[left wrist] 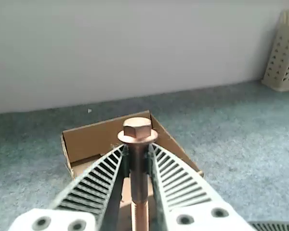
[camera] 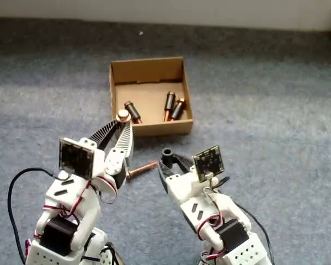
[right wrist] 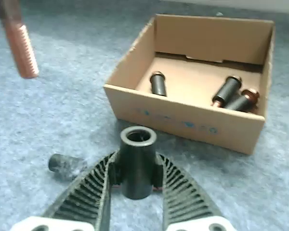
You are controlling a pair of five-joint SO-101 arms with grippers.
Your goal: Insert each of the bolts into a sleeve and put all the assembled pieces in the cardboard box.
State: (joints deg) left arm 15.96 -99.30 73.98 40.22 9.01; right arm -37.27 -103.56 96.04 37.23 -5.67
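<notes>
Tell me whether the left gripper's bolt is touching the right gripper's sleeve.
Apart. The right wrist view shows bare carpet between the bolt and the sleeve.

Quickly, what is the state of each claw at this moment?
Left claw: closed on a bolt.
Right claw: closed on a sleeve.

High view fixed above and behind both arms, looking down across the carpet (camera: 276, 99), left wrist view close along the left gripper (left wrist: 137, 150), near level, facing the wall (left wrist: 135, 48), right wrist view along the right gripper (right wrist: 136, 161), tilted downward, cardboard box (camera: 146, 69) common to all three.
</notes>
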